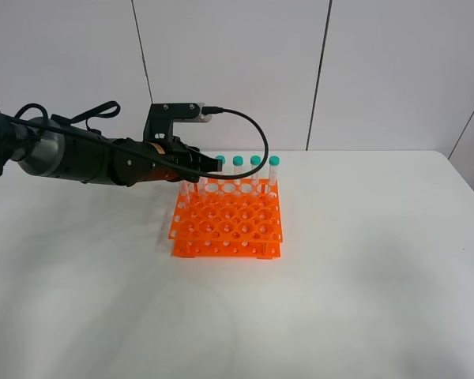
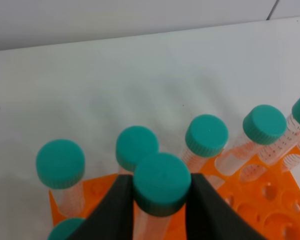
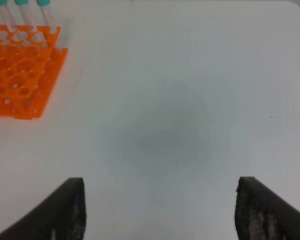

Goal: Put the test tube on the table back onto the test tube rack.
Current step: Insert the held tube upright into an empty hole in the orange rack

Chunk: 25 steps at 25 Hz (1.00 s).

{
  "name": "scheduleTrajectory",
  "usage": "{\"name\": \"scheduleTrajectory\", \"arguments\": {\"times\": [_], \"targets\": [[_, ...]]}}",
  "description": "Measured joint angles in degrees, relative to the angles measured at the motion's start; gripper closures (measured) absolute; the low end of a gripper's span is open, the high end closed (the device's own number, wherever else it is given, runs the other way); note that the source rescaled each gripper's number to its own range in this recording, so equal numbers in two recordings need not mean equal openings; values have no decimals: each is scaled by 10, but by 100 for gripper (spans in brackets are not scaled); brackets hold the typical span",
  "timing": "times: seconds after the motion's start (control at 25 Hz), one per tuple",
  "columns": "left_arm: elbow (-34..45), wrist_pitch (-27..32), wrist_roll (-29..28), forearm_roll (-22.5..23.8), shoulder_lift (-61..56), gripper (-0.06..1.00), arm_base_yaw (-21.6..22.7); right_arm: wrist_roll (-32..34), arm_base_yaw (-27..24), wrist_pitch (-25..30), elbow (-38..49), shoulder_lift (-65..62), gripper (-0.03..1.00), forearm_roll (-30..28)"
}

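We see the left tool (image 2: 161, 200) closed on the test tube (image 2: 161, 184). Its two dark fingers (image 2: 115, 210) press on each side of the tube, just under the teal cap. The tube stands upright between them. In the high view the left tool (image 1: 196, 163) hangs over the back left corner of the test tube rack (image 1: 227, 224), and the arm reaches in from the left.

The rack is bright orange and has many round holes. Most of the holes we can see are empty. Other tubes with teal caps stand in the back row of the rack. In the left wrist view we count four caps (image 2: 206, 135) in a row just behind the held tube, with the edge of a fifth at the side of the picture, and part of one more low down beside the left finger. In the high view four caps (image 1: 256, 160) show along the back edge of the rack, to the right of the left tool. The held tube is right over the rack, close to the back row. We cannot tell if its tip is already inside a hole.

The right tool (image 3: 160, 210) is wide open and holds nothing. Its two dark fingers (image 3: 65, 210) stand far apart over the bare white surface (image 3: 190, 100). It is well apart from the rack (image 3: 20, 70), on the rack's right side.
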Motion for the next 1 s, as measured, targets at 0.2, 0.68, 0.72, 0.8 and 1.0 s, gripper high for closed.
{"name": "scheduleTrajectory", "arguments": {"times": [0.2,0.68,0.72,0.8,1.0], "targets": [[6,-1,-1,1,0,94,0,0,0,0,0,0,-2,0],[29,-9,-14,23,9,94,0,0,0,0,0,0,-3,3],[29,-13,-16,26,10,94,-2,0,0,0,0,0,-3,3],[29,-15,-17,32,11,94,-4,0,0,0,0,0,-3,3],[28,-16,-23,46,12,94,-7,0,0,-1,0,0,-3,4]]}}
